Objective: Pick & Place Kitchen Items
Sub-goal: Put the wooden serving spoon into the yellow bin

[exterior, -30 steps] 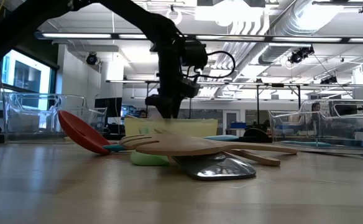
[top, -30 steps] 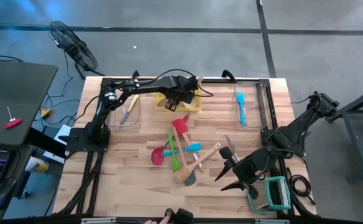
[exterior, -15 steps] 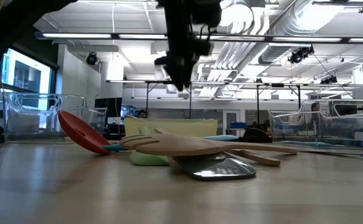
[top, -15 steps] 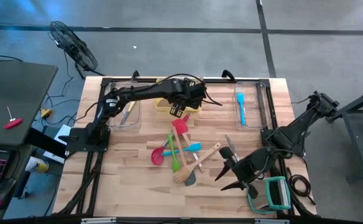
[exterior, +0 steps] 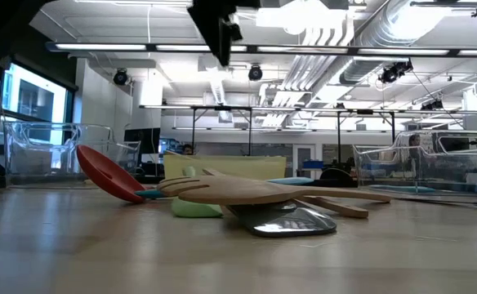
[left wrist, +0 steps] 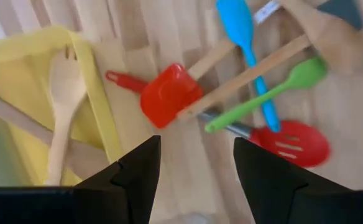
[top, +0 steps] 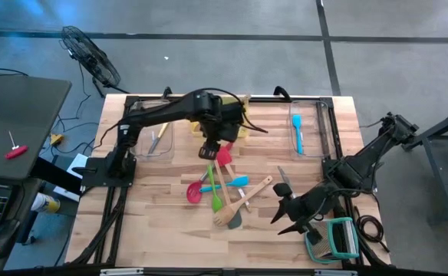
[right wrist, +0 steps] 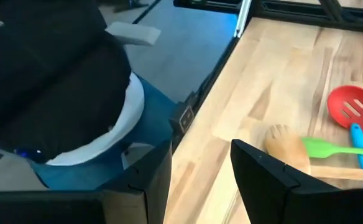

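Note:
A heap of kitchen items lies mid-table: a red spatula (top: 223, 156), a red slotted spoon (top: 194, 192), green (top: 215, 201) and blue (top: 235, 182) spatulas, and wooden spoons (top: 248, 195). My left gripper (top: 211, 152) hangs open high above the red spatula (left wrist: 169, 99), beside the yellow tray (left wrist: 101, 106); a wooden fork (left wrist: 60, 93) lies in that tray. My right gripper (top: 284, 220) stands open near the table's front right, raised, with nothing between its fingers (right wrist: 200, 152).
Clear bins stand at the back left (top: 155, 138) and back right (top: 310, 130); the right one holds a blue spatula (top: 297, 132). A metal knife (top: 284, 181) lies right of the heap. A teal-framed rack (top: 339, 238) sits at the front right corner. A person in dark clothes (right wrist: 51, 81) is at the near edge.
My left gripper has risen from over the yellow tray and gone toward the near edge. It now hangs over the red spatula and points more steeply down. My right gripper has rolled a little in place. No utensil has moved.

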Tool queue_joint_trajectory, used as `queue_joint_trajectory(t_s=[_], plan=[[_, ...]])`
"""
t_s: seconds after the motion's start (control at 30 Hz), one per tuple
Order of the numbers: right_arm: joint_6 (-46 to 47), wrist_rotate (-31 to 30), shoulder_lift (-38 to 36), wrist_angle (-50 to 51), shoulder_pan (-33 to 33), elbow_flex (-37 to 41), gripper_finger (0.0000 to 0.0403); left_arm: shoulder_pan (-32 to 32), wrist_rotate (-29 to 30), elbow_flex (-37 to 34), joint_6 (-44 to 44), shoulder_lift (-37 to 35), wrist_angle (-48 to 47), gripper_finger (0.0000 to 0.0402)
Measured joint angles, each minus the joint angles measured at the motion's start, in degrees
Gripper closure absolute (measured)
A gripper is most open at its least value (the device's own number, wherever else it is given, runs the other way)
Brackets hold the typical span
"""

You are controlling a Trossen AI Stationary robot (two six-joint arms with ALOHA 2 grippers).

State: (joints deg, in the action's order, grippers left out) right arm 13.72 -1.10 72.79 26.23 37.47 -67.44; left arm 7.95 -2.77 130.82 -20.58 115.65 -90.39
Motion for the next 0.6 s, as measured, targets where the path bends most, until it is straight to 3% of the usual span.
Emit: queue_joint_trajectory(t_s=[0.4, 0.6], plan=[[-4.6, -4.0, 2.7, 5.5, -1.7, 0.0, 0.0245, -10.6, -2.9, -0.4, 10.7, -3.0, 0.3, 0.0202], [-2.4, -1.3, 6.6, 5.8, -1.9, 0.0, 0.0245, -18.9, 0.1, -0.4, 20.5, -2.9, 0.5, 0.0202]])
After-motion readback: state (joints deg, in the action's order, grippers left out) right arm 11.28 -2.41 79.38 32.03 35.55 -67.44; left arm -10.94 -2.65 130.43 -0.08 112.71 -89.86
